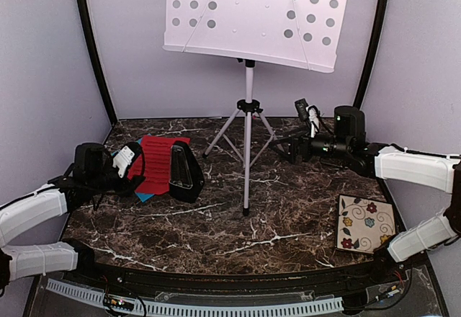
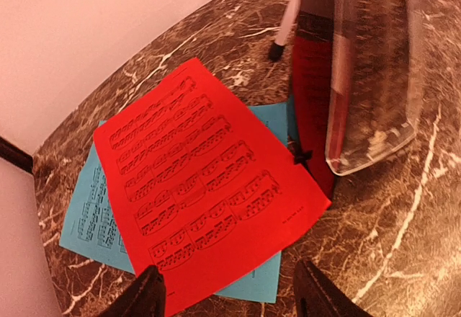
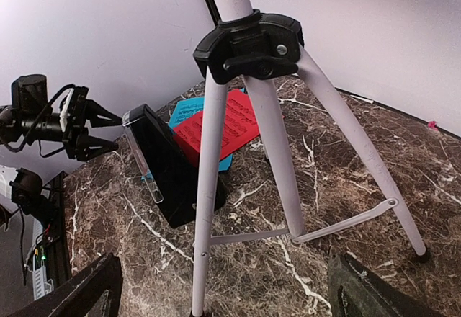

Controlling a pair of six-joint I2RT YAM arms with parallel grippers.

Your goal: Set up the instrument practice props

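Red on top, cyan underneath: the red page [image 2: 202,180] lies across the cyan-blue page [image 2: 90,216], both flat on the dark marbled bench [image 1: 288,202] at its left rear. The left gripper [image 2: 230,299] hovers right over their near edge, fingers apart, nothing between them. The black metronome [image 1: 185,171] with its clear cover stands right at the red sheet's right-hand edge; whether its base rests on the paper, I cannot tell. Centre stage is the white music stand [image 1: 248,144], tripod legs spread on the bench and its perforated desk [image 1: 252,14] up high, tipped back, with no pages on it. Over on the right, the right gripper [image 1: 299,130] hovers high beside the tripod, pointing toward it. Its wrist camera shows the jaws spread wide, empty, with the stand's legs in front and the black hub above. The floral tile [image 1: 366,223] lies near the front right corner, well apart from everything else.
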